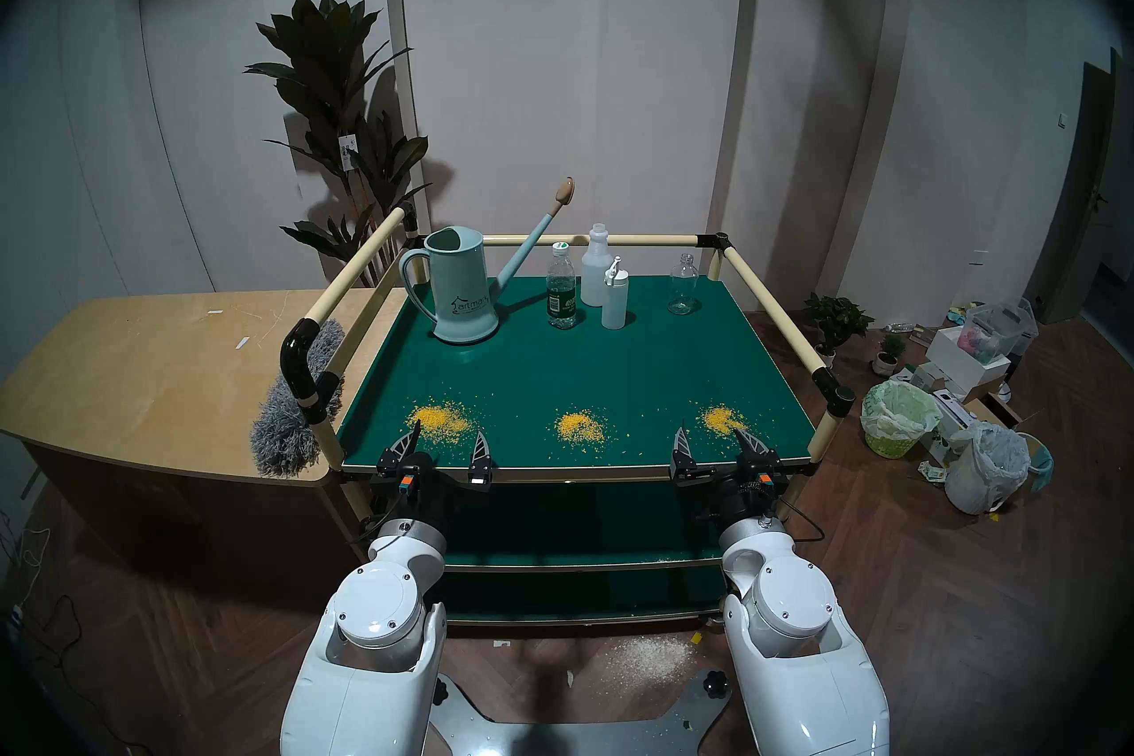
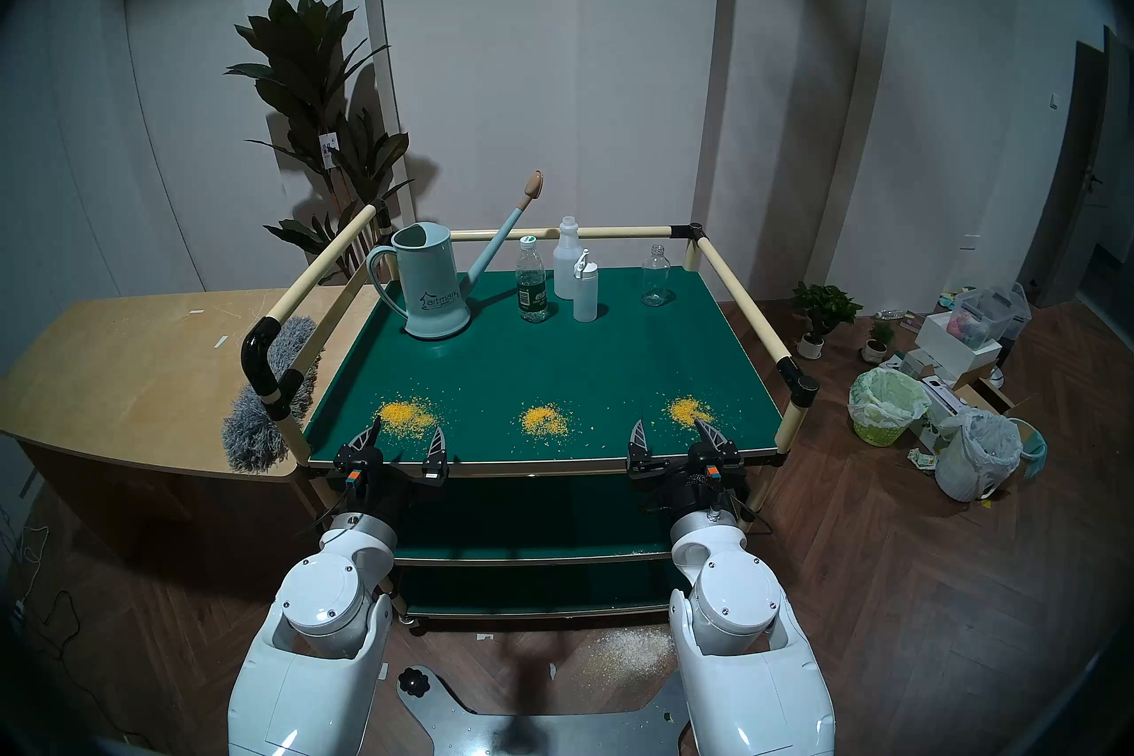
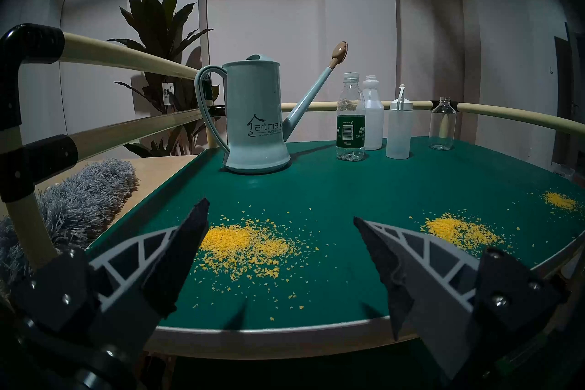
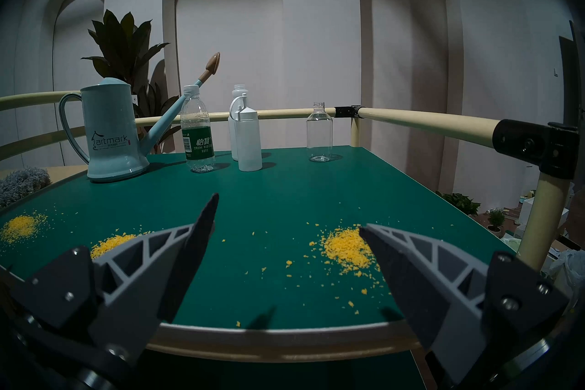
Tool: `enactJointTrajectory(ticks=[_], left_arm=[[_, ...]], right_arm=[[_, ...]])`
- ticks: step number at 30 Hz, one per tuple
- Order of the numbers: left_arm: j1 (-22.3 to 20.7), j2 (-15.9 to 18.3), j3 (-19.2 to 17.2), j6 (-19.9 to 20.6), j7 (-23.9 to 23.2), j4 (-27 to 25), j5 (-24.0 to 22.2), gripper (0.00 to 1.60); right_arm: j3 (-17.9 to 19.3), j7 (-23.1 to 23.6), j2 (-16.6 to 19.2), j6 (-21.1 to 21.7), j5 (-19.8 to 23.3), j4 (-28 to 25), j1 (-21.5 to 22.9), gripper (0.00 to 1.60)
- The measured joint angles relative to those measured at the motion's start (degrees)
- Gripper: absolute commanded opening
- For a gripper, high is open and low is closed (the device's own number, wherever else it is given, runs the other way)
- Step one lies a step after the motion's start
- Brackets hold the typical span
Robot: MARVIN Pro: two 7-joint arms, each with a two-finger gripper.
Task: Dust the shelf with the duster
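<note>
From the head camera, my two white arms fill the bottom of the view, and just past them both grippers sit level at the near edge of the shelf (image 1: pixel 570 368). The left gripper (image 1: pixel 449 439) has its fingers spread wide with nothing between them; the right gripper (image 1: pixel 715 437) is the same, empty and apart. Three piles of yellow crumbs (image 1: pixel 580 425) lie in a row along the front of the green board. At the back stand a watering can (image 1: pixel 460 287) and a cluster of bottles (image 1: pixel 589 282). The duster (image 1: pixel 294 405) is off the shelf altogether, lying on the tan counter (image 1: pixel 141 362) just outside the left corner post.

In the left wrist view, my open fingers (image 3: pixel 186 240) frame the leftmost crumb pile, and the duster's grey fluff shows behind the rail post (image 3: pixel 30 218) on the left.

In the right wrist view, the fingers (image 4: pixel 196 240) stand apart over the rightmost pile; only the duster's tip shows at the far left edge.

The step in hand, as I judge it, is fetching the duster with the left arm. I cannot make out its handle from here, so I would find it first, clear the corner post on the way out, and keep the sweep low and away from the bottles.
</note>
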Motion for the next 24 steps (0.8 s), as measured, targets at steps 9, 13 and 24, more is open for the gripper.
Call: enactJointTrajectory(ticks=[9, 13, 24], left_arm=[[0.03, -0.17, -0.13, 0.01, -0.14, 0.18, 0.20, 1.60], [0.04, -0.25, -0.19, 0.01, -0.25, 0.20, 0.26, 1.60], [0.05, -0.47, -0.38, 0.01, -0.47, 0.22, 0.44, 1.60]], right_arm=[[0.03, 0.02, 0.00, 0.01, 0.00, 0.25, -0.02, 1.60], [0.04, 0.03, 0.00, 0.01, 0.00, 0.29, -0.03, 1.60], [0.05, 0.03, 0.01, 0.01, -0.01, 0.33, -0.04, 1.60]])
